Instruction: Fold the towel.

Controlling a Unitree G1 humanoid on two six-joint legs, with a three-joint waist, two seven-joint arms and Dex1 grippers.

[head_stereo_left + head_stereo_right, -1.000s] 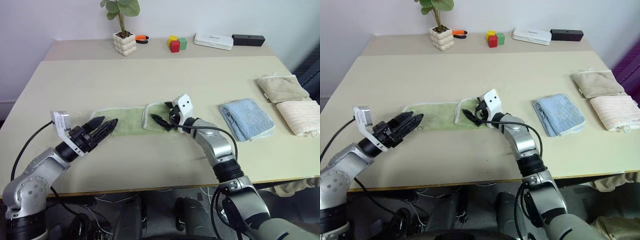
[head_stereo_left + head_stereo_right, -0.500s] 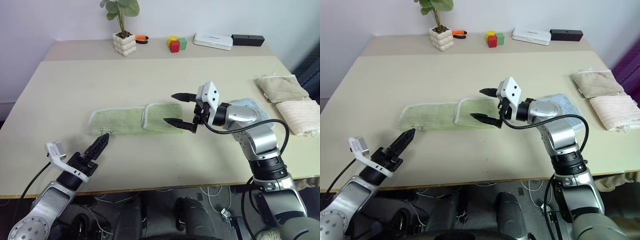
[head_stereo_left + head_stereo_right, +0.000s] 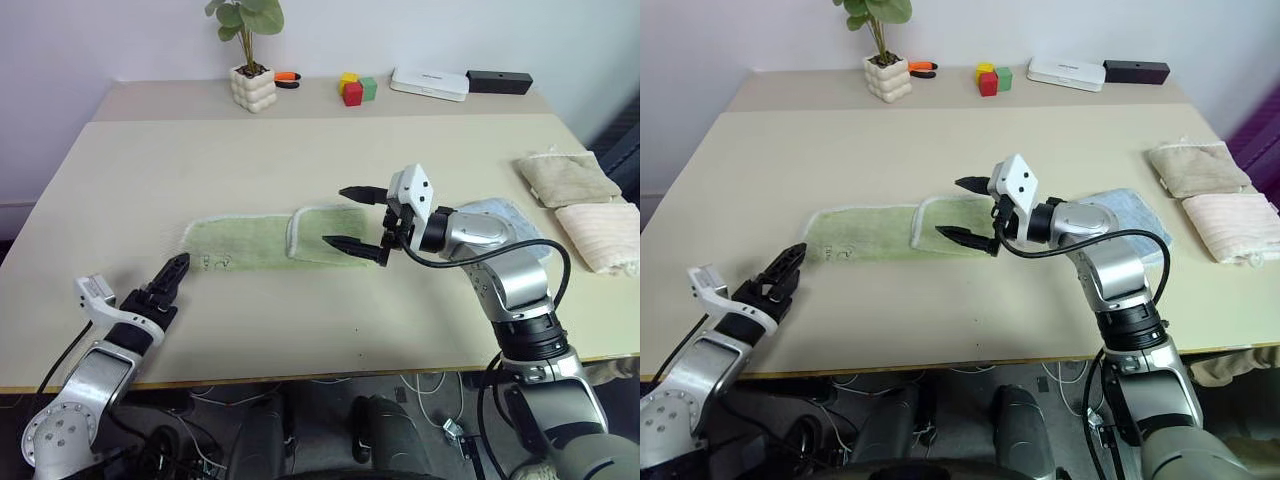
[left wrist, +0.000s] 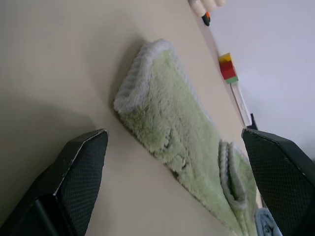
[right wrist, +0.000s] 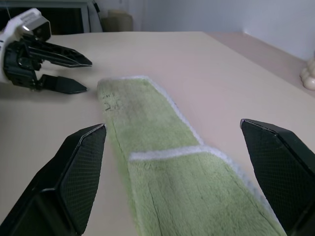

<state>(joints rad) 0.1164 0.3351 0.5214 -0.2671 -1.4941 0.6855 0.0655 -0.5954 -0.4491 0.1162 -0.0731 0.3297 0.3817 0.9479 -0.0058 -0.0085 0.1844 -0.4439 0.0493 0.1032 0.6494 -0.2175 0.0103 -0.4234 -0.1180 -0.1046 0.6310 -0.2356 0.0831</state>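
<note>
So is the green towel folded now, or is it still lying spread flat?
Partly folded. The green towel has its right end turned over onto itself, with a white stitched edge crossing the strip; the left part lies flat in two layers.

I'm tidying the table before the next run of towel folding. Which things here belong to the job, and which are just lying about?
Belongs to the job:
- light green terry towel with white edging, one end folded over

Just lying about:
- folded light blue towel
- folded beige towel
- folded pink towel
- potted plant in white pot
- coloured blocks
- flat white box
- black bar
</note>
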